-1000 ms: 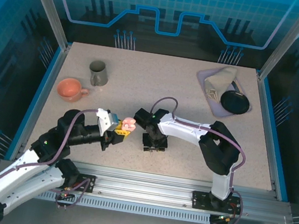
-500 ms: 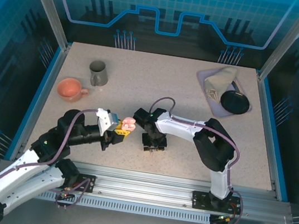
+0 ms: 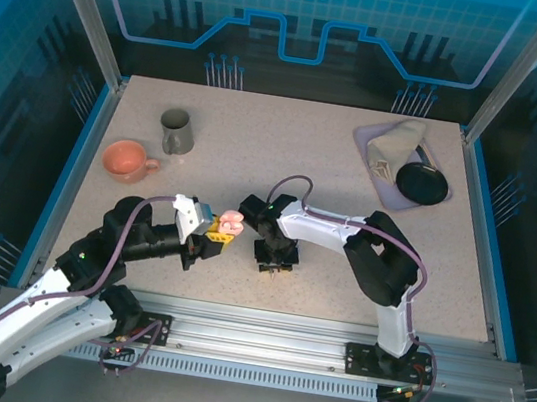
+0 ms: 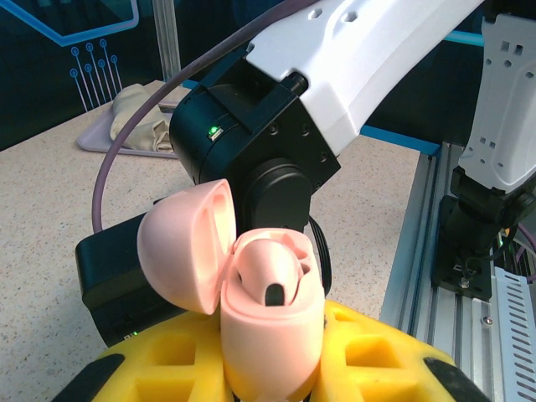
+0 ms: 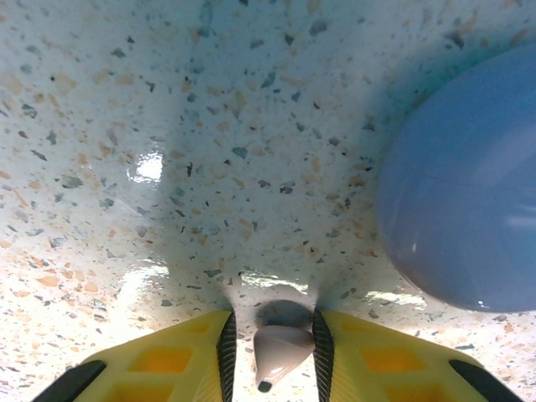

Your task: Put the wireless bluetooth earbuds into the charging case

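Left tool (image 4: 270,381) clenched on the open pink charging case (image 4: 270,327), lid tipped back to the left, case upright between yellow pads. Right tool (image 5: 272,327) down at the counter (image 5: 209,126), fingers (image 5: 167,360) flanking one pinkish-beige earbud (image 5: 280,352); right pad touching, sliver of gap on left, so firm grip or not: cannot tell.

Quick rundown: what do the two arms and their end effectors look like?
Left arm and right arm: white shells, black joint housings, a purplish cable looped along each, small green status lights. Left end effector and right end effector: yellow fingers with recessed pockets and black accents.
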Controlling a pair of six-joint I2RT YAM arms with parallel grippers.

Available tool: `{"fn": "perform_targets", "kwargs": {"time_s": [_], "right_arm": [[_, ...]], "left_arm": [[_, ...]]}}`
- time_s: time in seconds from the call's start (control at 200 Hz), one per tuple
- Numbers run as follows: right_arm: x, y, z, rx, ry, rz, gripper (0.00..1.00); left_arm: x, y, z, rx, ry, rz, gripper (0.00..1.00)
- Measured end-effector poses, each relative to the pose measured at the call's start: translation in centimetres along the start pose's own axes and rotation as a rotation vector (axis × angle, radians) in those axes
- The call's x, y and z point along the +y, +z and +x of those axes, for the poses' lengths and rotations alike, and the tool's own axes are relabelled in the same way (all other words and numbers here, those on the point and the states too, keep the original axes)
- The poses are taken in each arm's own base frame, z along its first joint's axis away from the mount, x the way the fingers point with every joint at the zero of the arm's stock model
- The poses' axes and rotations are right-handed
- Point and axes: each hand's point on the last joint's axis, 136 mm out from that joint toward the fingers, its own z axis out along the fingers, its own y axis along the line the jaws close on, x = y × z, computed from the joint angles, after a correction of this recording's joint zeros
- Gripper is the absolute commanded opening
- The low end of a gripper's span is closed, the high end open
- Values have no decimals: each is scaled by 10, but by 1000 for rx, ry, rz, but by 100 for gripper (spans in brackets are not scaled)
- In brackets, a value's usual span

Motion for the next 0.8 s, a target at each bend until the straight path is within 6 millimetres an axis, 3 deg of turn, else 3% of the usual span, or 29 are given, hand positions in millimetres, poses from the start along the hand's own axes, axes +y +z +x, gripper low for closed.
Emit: {"fn": "perform_targets", "kwargs": {"time_s": [0.8], "right_arm": [[3,-1,0,2,-1,-12,23]], "left_arm": [[0,0,0,-1,-1,0,0]]}}
